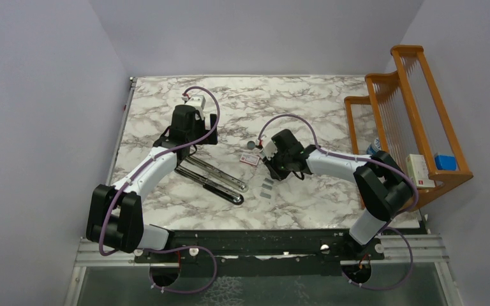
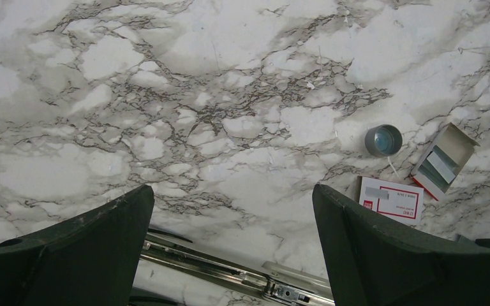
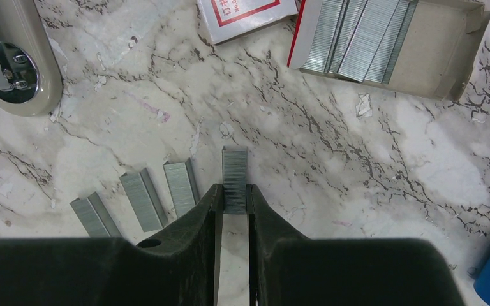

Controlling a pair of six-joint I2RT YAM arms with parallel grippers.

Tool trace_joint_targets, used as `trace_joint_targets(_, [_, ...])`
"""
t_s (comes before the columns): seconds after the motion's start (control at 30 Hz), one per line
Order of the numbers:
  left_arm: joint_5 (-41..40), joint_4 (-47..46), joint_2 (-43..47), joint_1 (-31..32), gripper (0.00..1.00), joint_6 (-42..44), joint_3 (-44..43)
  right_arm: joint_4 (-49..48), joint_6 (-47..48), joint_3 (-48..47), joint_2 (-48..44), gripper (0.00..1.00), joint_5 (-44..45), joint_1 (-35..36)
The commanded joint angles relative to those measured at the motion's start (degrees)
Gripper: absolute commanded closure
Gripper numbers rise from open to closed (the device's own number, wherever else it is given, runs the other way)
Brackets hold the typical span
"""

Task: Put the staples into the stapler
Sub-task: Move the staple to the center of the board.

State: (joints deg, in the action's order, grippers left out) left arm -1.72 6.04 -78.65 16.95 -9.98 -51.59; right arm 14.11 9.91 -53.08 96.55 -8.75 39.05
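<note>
The stapler lies opened flat on the marble table, its metal rail showing below my left gripper. That gripper is open and empty, hovering over the stapler's rear end. My right gripper is shut on one silvery staple strip, at or just above the table. Three more staple strips lie in a row to its left; they also show in the top view, beside the right gripper. The open box tray holds more staples.
The white-and-red box sleeve lies next to the tray. A small round metal cup sits behind them. A wooden rack with small boxes stands at the right edge, and a blue-and-white cylinder stands at its foot.
</note>
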Motion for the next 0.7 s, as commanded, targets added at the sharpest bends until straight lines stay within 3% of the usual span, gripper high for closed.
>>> trace_joint_targets(0.0, [1.1,-1.3,0.3,-0.3,0.02,0.6,-0.7,0.9,-1.9,1.1,1.5,0.80,-2.7,0.2])
trace_joint_targets(0.3, [0.2,-1.1,0.6,-0.3,0.02,0.7,-0.8,-2.0,-5.1,2.5,-3.1,0.89,-0.5,0.2])
trace_joint_targets(0.67, [-0.4,-0.9,0.7,-0.3,0.02,0.7,-1.0,-7.8,-3.7,3.1,-1.4,0.85,-3.2,0.3])
